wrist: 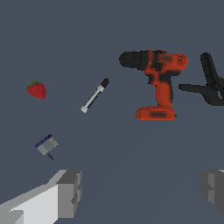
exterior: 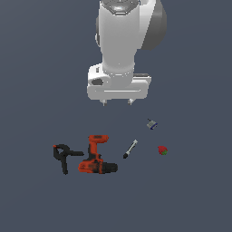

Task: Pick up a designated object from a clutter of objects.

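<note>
Fingers of gripper spread apart, empty, high above clutter. Risk: strawberry lies off to one side; grey-blue piece nearer, easily grabbed instead.

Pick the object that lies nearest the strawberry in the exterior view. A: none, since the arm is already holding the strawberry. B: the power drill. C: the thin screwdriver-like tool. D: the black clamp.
C: the screwdriver-like tool lies just toward the exterior view's left of the strawberry, about as close as the small grey-blue piece, while the power drill and the black clamp sit farther that way; the gripper hangs above the clutter, jaws open and empty.
</note>
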Available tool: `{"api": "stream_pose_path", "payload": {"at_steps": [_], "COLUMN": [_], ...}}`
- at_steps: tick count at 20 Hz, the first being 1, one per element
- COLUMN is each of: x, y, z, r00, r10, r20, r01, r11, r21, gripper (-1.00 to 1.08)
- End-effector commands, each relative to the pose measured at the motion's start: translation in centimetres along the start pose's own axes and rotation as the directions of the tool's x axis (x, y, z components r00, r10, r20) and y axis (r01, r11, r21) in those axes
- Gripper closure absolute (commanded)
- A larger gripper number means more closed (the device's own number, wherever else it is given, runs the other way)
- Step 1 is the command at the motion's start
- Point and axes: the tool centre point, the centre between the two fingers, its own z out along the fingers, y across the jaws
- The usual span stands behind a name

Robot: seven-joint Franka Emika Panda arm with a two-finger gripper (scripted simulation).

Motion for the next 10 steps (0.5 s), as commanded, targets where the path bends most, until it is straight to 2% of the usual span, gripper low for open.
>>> {"api": "stream_pose_path", "payload": {"at_steps": [1, 10], "x": [0.0, -0.08], "y": [0.0, 0.5], "z": [0.0, 0.17], "r00": [1.0, 1.0], "r10": [0.0, -0.015], "r20": [0.0, 0.016], "r01": [0.0, 0.015], "r11": [1.0, 0.999], "r21": [0.0, -0.035], "gripper": [-0.92, -0.92]}}
